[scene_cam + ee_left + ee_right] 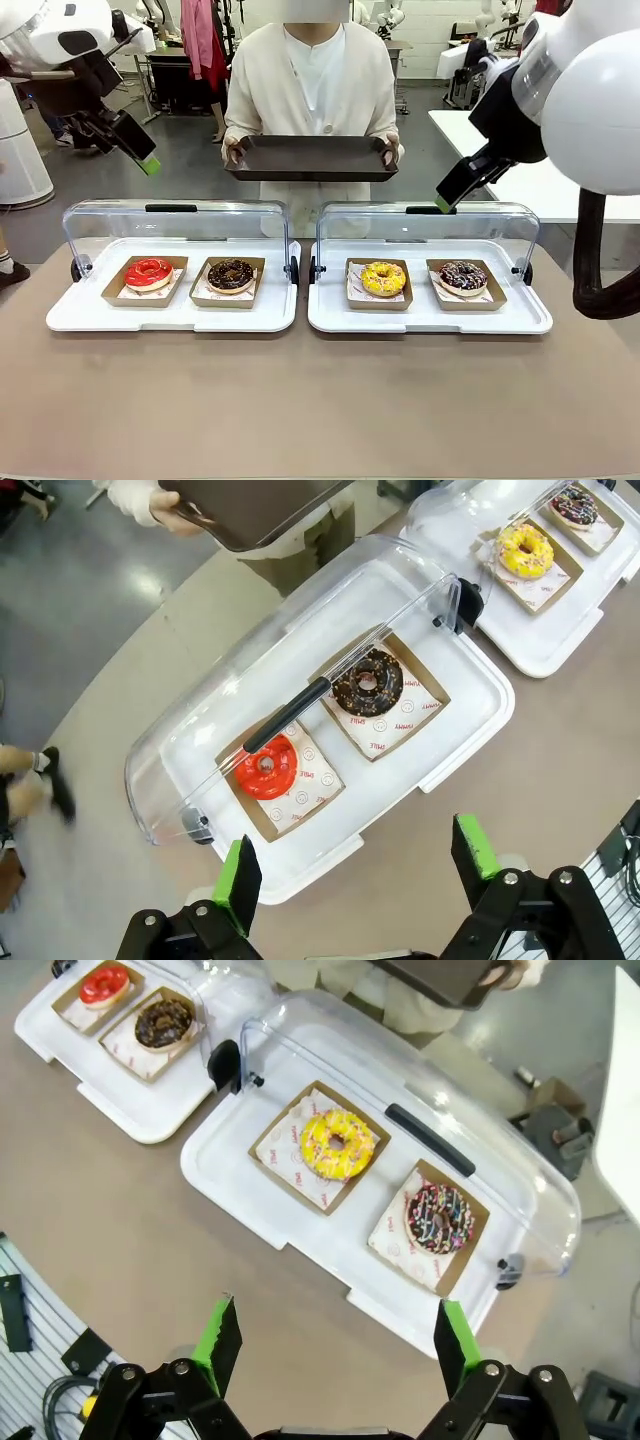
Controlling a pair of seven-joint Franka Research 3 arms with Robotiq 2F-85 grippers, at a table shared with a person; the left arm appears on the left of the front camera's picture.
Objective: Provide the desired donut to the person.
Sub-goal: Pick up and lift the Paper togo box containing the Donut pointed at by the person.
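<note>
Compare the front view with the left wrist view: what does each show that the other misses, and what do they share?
Front view extra: the person in a cream cardigan, both hands gripping the whole dark tray, and the right gripper. Left wrist view extra: the left gripper seen from behind, its green-padded fingers spread open. Shared: the red donut, chocolate donut, yellow sprinkled donut and dark sprinkled donut, all in clear-lidded display cases.
</note>
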